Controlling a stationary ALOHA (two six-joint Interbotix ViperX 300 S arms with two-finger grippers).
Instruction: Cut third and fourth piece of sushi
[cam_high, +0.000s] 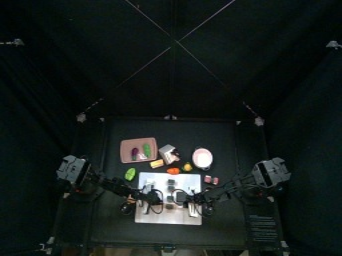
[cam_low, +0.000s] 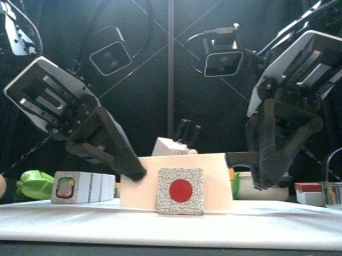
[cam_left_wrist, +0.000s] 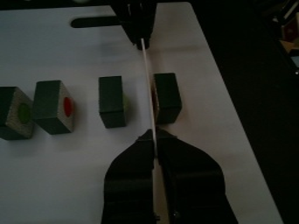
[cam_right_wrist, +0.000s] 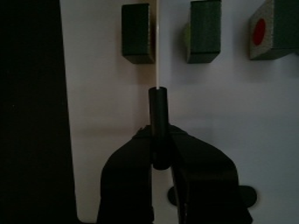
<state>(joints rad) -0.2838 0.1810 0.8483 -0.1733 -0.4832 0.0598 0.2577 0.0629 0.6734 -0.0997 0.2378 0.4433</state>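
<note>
On the white board (cam_high: 171, 195) near the tabletop's front edge, the left gripper (cam_left_wrist: 153, 140), fingers clamped on the knife (cam_left_wrist: 147, 83), sets its blade between two sushi pieces (cam_left_wrist: 112, 101). The right gripper (cam_right_wrist: 158, 140) pinches a thin rod (the knife's handle, seemingly). Judging so, the cut is through; next, lift the knife straight up.

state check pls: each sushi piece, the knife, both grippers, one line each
left gripper: fingers shut on knife
knife: held on edge, blade lying in the gap between the end piece and the second piece
end sushi piece: separate, standing on the white board
second sushi piece: separate, upright
red-centre sushi piece: separate, cut face showing
green-centre sushi piece: separate, partly out of frame
right gripper: fingers shut on a thin dark handle
</note>
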